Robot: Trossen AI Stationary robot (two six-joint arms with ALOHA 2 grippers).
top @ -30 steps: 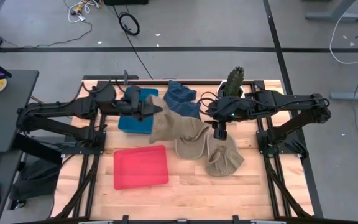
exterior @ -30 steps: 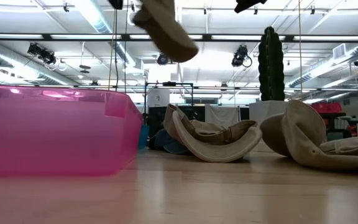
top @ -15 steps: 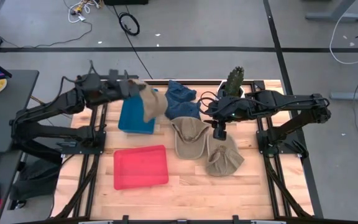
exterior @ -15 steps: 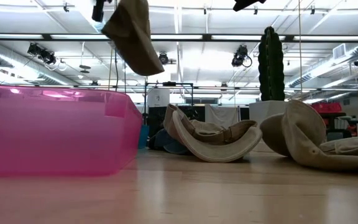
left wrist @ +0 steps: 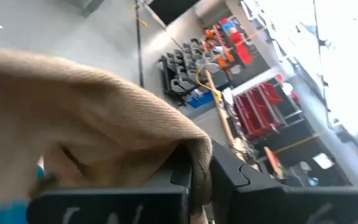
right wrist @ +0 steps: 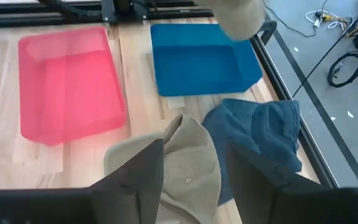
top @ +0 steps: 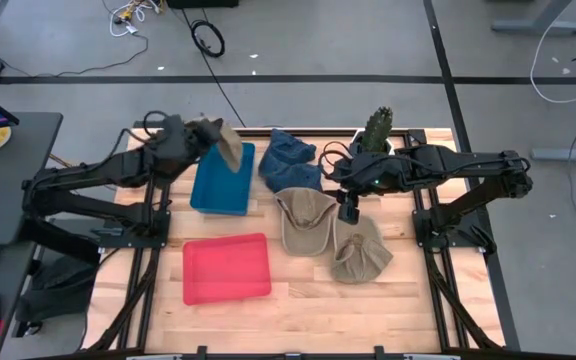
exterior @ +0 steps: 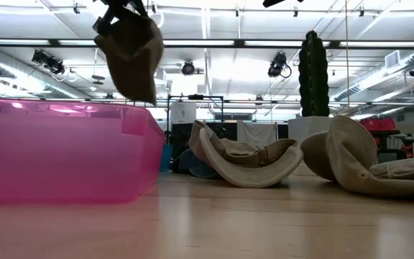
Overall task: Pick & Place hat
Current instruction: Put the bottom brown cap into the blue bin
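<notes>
High view: left gripper (top: 206,132) clamps a tan hat (top: 228,146), hanging above the blue bin's (top: 220,187) far edge. Risk: floppy brim drapes over the rim on release. Right gripper (top: 347,210) hovers open over worktop hats (top: 308,222).

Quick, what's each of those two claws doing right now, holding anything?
Left gripper: closed on a tan hat, held up over the blue bin.
Right gripper: open, holding nothing, above the tan hats on the table.
</notes>
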